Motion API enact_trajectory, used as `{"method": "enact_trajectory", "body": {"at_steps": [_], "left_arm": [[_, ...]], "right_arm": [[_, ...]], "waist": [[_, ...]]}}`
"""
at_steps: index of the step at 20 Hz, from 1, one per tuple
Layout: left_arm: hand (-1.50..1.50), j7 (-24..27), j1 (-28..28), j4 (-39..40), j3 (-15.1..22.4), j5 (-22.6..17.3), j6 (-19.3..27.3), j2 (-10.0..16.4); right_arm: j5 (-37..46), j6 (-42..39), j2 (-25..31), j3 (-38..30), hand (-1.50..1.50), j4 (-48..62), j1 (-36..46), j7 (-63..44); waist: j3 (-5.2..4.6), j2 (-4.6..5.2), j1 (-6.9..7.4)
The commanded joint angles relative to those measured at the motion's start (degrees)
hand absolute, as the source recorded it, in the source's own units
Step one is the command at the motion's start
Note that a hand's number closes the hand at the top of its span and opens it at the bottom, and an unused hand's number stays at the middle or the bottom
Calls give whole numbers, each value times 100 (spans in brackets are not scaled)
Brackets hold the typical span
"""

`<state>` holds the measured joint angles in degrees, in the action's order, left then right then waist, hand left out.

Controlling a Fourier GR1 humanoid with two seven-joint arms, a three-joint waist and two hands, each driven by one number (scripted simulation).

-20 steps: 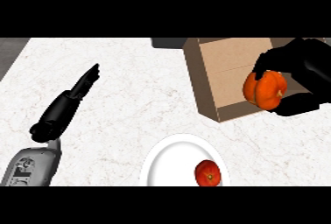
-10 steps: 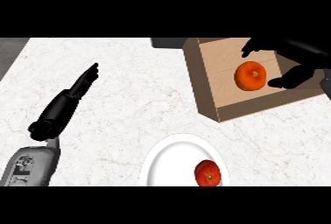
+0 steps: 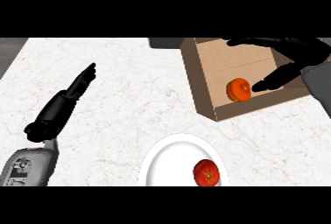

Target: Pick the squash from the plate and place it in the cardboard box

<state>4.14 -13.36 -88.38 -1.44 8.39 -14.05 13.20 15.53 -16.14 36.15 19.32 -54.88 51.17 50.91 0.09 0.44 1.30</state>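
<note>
An orange squash [image 3: 238, 89] lies inside the cardboard box [image 3: 207, 76] near its front wall. My right hand [image 3: 294, 54] hovers over the box with its fingers spread, the thumb tip just right of the squash and not holding it. A white plate [image 3: 165, 162] sits at the front of the counter with a red tomato [image 3: 207, 173] on it. My left hand [image 3: 68, 98] rests open on the left of the counter, fingers straight and pointing away.
The counter top is white marble. A dark object [image 3: 165, 42] stands at the back edge, just left of the box. The dark counter edge shows at the far left [image 3: 9, 52].
My right hand carried the squash into the box, then let it go; the squash now lies on the box floor and the fingers have opened and lifted away. The left hand has not moved.
</note>
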Motion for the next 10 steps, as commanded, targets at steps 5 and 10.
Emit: {"method": "enact_trajectory", "body": {"at_steps": [5,10], "left_arm": [[0,-74,51,-71,-43,-142,-177,73],[0,-34,-248,98,68,80,64,-118]], "right_arm": [[-2405,-2072,-365,-1127,-150,1065,360,-874],[-2836,-2376,-151,-1623,-150,2176,1028,-1052]], "waist": [[-12,-7,61],[-3,70,140]]}}
